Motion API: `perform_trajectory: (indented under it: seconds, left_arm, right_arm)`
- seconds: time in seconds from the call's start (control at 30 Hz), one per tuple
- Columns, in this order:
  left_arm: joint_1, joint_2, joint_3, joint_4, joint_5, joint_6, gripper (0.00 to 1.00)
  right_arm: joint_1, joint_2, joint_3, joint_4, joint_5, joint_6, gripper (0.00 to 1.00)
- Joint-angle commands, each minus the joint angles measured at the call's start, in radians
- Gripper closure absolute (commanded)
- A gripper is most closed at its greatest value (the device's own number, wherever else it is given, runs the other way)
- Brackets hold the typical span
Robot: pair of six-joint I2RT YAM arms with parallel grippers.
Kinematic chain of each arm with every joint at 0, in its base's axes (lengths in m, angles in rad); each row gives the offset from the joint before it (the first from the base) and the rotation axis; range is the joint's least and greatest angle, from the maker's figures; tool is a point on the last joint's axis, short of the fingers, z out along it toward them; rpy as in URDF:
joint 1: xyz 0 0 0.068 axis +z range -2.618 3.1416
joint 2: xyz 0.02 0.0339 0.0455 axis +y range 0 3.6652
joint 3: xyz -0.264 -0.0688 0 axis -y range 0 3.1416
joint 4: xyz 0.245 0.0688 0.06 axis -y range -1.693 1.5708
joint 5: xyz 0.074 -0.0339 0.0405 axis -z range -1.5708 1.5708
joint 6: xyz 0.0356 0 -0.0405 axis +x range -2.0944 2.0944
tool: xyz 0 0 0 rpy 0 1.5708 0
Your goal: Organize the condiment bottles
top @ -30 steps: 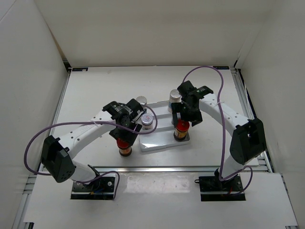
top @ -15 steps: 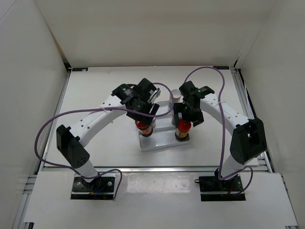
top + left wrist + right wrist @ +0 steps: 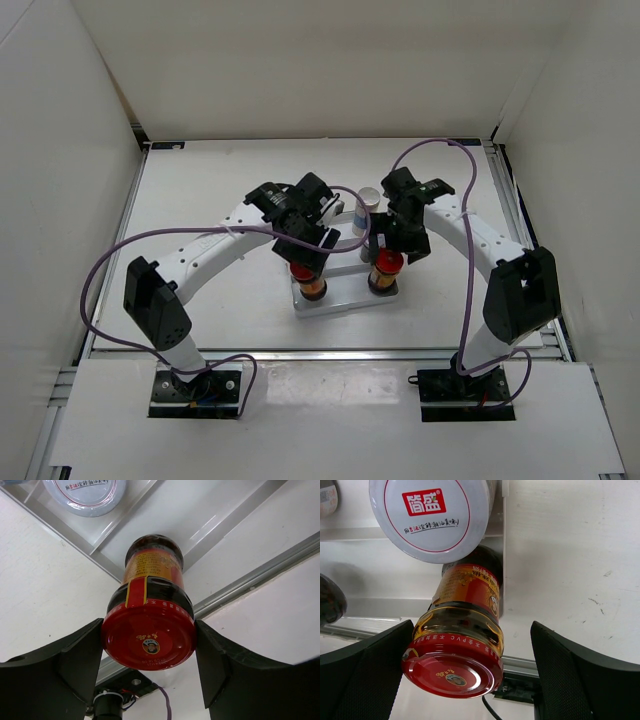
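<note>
At the front of the white ridged tray (image 3: 345,297), both arms had crowded in close, each over a red-capped jar. The left gripper (image 3: 148,632) was clamped on the cap of the left red-capped jar (image 3: 152,575), with both fingers (image 3: 80,655) pressed against the rim. The jar hung over the tray's front channel, near a ridge, though whether its base had touched down could not be told. The right gripper (image 3: 471,627) stood wide open astride the right red-capped jar (image 3: 452,667), holding nothing. One finger lay just beside the cap and the other was well apart from it. That jar stood in the tray's front right corner, close to the outer edge, with a silver-lidded jar (image 3: 432,515) just behind it. The likeliest trouble seemed to be the left jar being let go while its base sat half on a ridge, which would tip it into its neighbours. The right gripper's near finger might also catch the cap on withdrawal and nudge that jar over the tray's edge. With the wrists so close, a sideways move by either arm risked a knock.
</note>
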Motion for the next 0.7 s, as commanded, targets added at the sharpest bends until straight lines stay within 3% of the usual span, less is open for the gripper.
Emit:
perform_trajectory:
  seconds: [0.0, 0.1, 0.3, 0.33, 0.37, 0.53, 0.67]
  left_arm:
    - [0.000, -0.038, -0.009, 0.052, 0.043, 0.012, 0.88]
    - [0.000, -0.029, -0.049, 0.052, 0.024, 0.012, 0.87]
    - [0.000, -0.029, -0.077, 0.061, 0.015, 0.012, 0.63]
    - [0.000, -0.029, -0.077, 0.061, 0.015, 0.012, 0.58]
    - [0.000, -0.029, -0.077, 0.061, 0.015, 0.012, 0.41]
    - [0.000, -0.029, -0.086, 0.071, -0.005, 0.012, 0.01]
    - [0.000, -0.029, -0.075, 0.071, -0.029, 0.012, 0.01]
  right_arm:
    - [-0.015, -0.022, -0.004, 0.002, 0.022, -0.020, 0.00]
    - [-0.024, -0.031, -0.004, 0.002, 0.013, -0.020, 0.00]
    - [-0.024, -0.040, -0.004, -0.007, 0.012, -0.020, 0.00]
    - [-0.024, -0.040, 0.005, -0.007, 0.012, -0.020, 0.00]
    - [-0.024, -0.040, 0.005, -0.007, 0.012, -0.020, 0.00]
    - [-0.024, -0.040, 0.005, -0.016, 0.012, -0.020, 0.00]
    - [-0.024, -0.040, 0.025, -0.038, 0.003, -0.029, 0.00]
